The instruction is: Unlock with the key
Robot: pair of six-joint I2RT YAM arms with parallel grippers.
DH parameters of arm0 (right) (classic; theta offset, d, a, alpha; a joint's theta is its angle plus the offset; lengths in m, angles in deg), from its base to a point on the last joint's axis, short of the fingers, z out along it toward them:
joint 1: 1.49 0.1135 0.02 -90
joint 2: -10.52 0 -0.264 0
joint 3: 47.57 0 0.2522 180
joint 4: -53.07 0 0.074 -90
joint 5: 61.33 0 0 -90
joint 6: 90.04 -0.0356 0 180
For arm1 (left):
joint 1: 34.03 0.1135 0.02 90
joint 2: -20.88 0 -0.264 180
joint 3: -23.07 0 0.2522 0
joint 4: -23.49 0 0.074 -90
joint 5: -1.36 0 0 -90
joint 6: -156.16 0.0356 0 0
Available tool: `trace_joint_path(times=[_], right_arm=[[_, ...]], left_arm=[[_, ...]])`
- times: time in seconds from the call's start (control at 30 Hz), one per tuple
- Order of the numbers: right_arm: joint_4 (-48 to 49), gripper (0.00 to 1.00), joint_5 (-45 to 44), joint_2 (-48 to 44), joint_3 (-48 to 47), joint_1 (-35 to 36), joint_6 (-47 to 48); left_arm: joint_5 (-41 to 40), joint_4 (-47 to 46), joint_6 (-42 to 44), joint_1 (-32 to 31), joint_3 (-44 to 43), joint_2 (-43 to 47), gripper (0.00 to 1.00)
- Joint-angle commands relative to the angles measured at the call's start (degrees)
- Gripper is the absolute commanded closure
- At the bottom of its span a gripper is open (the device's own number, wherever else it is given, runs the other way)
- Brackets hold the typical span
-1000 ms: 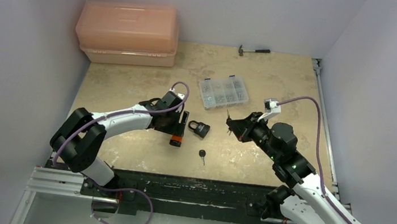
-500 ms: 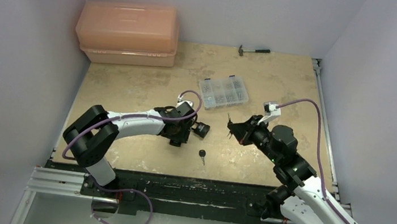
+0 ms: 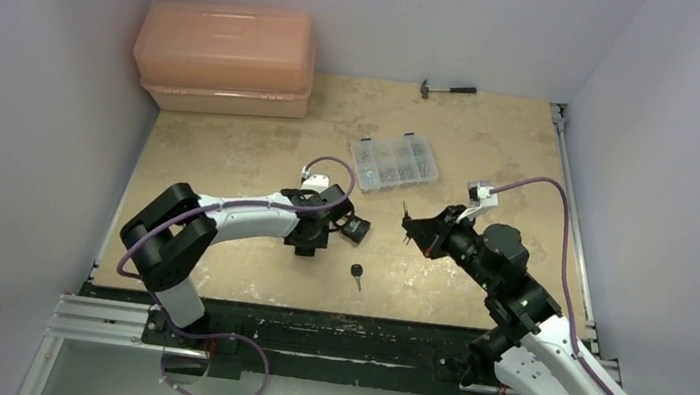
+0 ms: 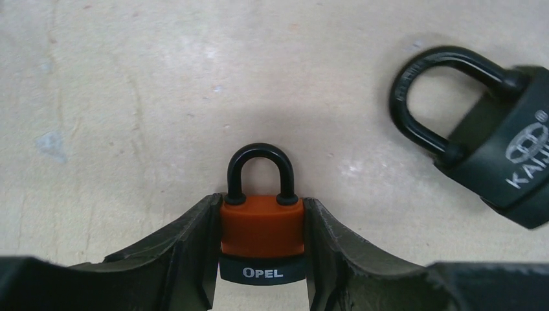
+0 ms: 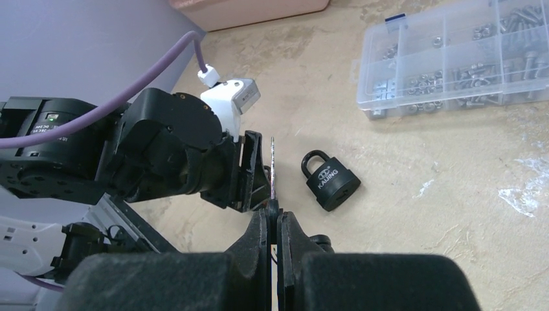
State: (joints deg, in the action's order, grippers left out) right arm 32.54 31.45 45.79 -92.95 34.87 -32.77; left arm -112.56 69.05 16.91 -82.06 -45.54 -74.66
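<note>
Right gripper [image 5: 272,217] is clenched on the key [image 5: 272,170]. The head is pinched between the fingers, and only the thin blade sticks out past the tips. It sits right of the black padlock [image 5: 330,181], not touching it.

Left gripper [image 4: 261,210] is grasping the orange padlock [image 4: 262,230], with fingers against both sides of the body and the shackle pointing away. This is on the worktop [image 3: 231,153], just left of the black padlock.

The held key and orange padlock are apart, with the black padlock between them. A second key [image 3: 357,275], black-headed, lies loose on the near side.
</note>
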Motion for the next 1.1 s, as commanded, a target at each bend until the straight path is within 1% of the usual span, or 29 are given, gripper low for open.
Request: trace_joint_path(times=[0.0,0.13,0.2,0.23,0.37,0.43,0.47,0.67,0.9,1.0,1.07], right_arm=[[1.03,1.00,2.22,-0.31,0.21,0.02,0.74],[-0.91,1.00,2.83,-0.04,-0.76,0.02,0.97],[-2.34,1.00,2.57,-0.51,-1.24,0.03,1.04],[-2.93,1.00,2.25,-1.00,-1.23,-0.04,0.84],[-3.79,1.00,1.70,-2.88,-0.25,0.03,-0.57],[-3.84,1.00,1.74,-3.22,0.18,0.01,-1.52],[-3.71,1.00,1.92,-3.22,0.28,-0.01,-1.88],[-4.65,1.00,3.33,-2.40,-0.33,0.00,-2.49],[-5.82,1.00,4.07,-4.13,0.45,-0.01,-4.64],[-5.51,1.00,4.07,-5.17,1.55,0.03,-5.66],[-4.88,1.00,4.11,-5.38,2.17,-0.02,-6.25]], left_arm=[[-7.08,4.97,-8.13,1.83,-0.83,1.61,0.91],[-3.52,-0.81,-10.33,5.00,3.92,5.84,0.91],[-1.17,-2.55,-10.58,6.80,5.74,6.56,0.87],[-0.28,-3.01,-10.60,7.30,6.51,6.59,0.80],[0.61,-3.79,-10.69,7.49,7.78,6.70,0.41],[0.63,-3.98,-10.74,7.49,8.40,7.34,0.30],[0.57,-4.08,-10.65,7.51,8.66,7.65,0.28],[0.52,-4.70,-9.75,7.49,9.71,8.57,0.28],[0.44,-7.14,-9.25,7.58,11.62,8.66,0.34],[0.63,-7.49,-8.63,7.57,11.33,7.39,0.40],[0.49,-7.36,-8.56,7.68,11.10,6.53,0.49]])
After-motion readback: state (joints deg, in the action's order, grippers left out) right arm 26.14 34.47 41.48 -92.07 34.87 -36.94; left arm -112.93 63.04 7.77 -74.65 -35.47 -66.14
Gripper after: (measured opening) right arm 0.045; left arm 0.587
